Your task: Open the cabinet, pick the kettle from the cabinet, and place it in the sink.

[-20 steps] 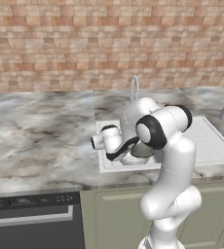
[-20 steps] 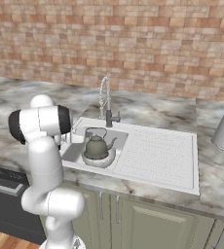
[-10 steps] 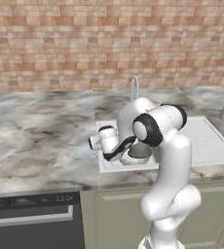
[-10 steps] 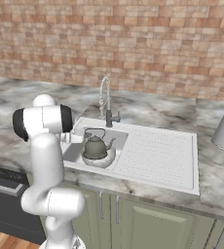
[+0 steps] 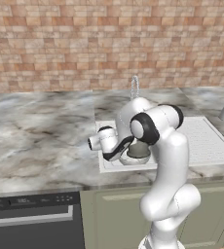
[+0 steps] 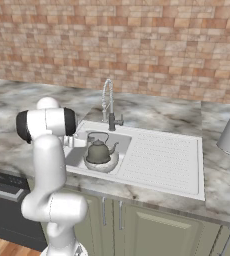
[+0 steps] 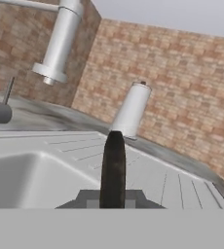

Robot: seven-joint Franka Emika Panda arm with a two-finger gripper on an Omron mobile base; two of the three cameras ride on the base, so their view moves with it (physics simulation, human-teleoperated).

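Gripping nothing beside the kettle (image 6: 98, 151), gripper (image 7: 113, 168) closed, inside sink (image 6: 159, 162).

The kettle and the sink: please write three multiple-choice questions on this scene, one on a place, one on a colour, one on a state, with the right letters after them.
1. Where is the kettle?
A. In the sink basin
B. On the ribbed drainboard
C. On the marble counter

2. What colour is the wall behind the tap?
A. Plain white
B. Reddish-brown brick
C. Sage green

3. How do the fingers of the gripper stand?
A. Wide open
B. Shut on the tap
C. Shut, with nothing between them

Answers:
1. A, since the right base view shows it upright in the basin, under the tap.
2. B, since brick runs across both base views.
3. C, since the hand view shows the tips as one dark bar.
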